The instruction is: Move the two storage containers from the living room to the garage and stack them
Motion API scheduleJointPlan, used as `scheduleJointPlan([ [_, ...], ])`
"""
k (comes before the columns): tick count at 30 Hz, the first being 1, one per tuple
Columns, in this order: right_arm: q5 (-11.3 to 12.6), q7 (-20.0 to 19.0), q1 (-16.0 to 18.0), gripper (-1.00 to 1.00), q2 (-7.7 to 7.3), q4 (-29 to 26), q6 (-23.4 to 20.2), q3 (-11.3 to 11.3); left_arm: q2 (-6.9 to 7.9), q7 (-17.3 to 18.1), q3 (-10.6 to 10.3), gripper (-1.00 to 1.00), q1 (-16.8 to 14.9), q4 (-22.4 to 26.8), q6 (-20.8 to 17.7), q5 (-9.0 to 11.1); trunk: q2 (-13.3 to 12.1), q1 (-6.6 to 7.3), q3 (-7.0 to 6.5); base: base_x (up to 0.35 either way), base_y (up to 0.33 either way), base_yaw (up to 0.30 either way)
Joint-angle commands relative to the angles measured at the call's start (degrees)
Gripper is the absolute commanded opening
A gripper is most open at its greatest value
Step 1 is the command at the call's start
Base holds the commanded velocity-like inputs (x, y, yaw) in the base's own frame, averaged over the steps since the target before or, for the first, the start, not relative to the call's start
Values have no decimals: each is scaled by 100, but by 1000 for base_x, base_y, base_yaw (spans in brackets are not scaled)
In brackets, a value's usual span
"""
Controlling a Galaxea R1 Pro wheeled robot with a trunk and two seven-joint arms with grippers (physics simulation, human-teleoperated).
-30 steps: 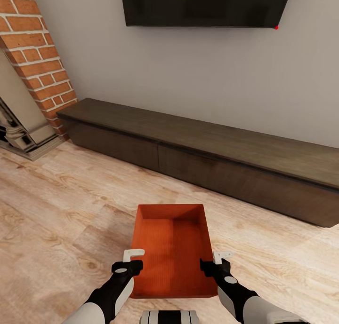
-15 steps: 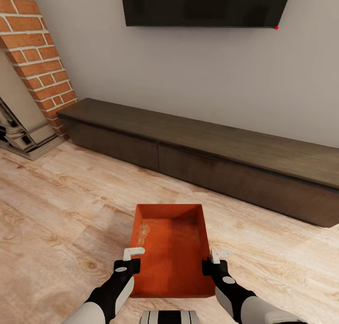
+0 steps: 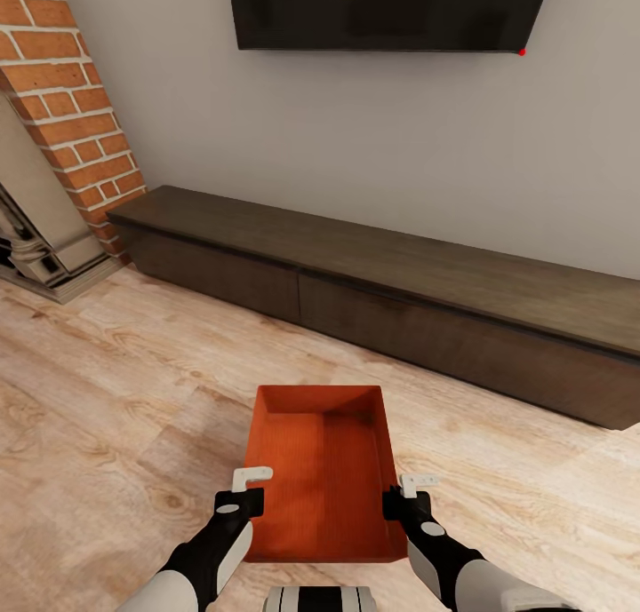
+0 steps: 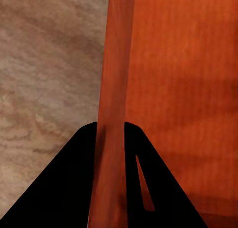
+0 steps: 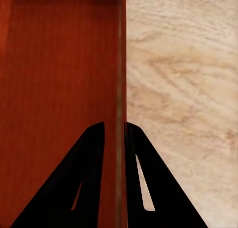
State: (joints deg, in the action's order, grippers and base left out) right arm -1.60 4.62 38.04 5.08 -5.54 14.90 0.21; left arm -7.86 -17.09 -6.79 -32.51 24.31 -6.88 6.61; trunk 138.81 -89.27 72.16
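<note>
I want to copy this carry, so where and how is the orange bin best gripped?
Grip the storage container by its two thin long side walls, from above: left gripper and right gripper each straddle a rim, one finger inside, one outside, near the end closest to the robot.

One storage container (image 3: pixel 322 470), two hands, one TV (image 3: pixel 387 10).

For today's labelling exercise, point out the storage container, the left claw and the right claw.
storage container (image 3: pixel 324 470): head view, on its ribbed inner floor.
left claw (image 4: pixel 110 153): left wrist view, midway between fingertips, on the clamped left wall.
right claw (image 5: pixel 115 151): right wrist view, midway between fingertips, on the clamped right wall.
</note>
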Motion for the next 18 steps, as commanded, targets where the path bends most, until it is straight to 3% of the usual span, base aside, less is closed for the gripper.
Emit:
scheduleJointPlan([
  [1,-16,4,2,-100,2,9,13,84,4,-40,-51,-100,-1,12,-32,50,2,1,4,0,0,0],
  [5,-16,4,2,-100,2,9,13,84,3,-40,-51,-100,-1,12,-26,45,2,1,4,0,0,0],
  [18,-22,4,2,-100,2,9,9,84,3,-48,-42,-100,-1,12,-15,42,-520,287,-229,0,0,0],
])
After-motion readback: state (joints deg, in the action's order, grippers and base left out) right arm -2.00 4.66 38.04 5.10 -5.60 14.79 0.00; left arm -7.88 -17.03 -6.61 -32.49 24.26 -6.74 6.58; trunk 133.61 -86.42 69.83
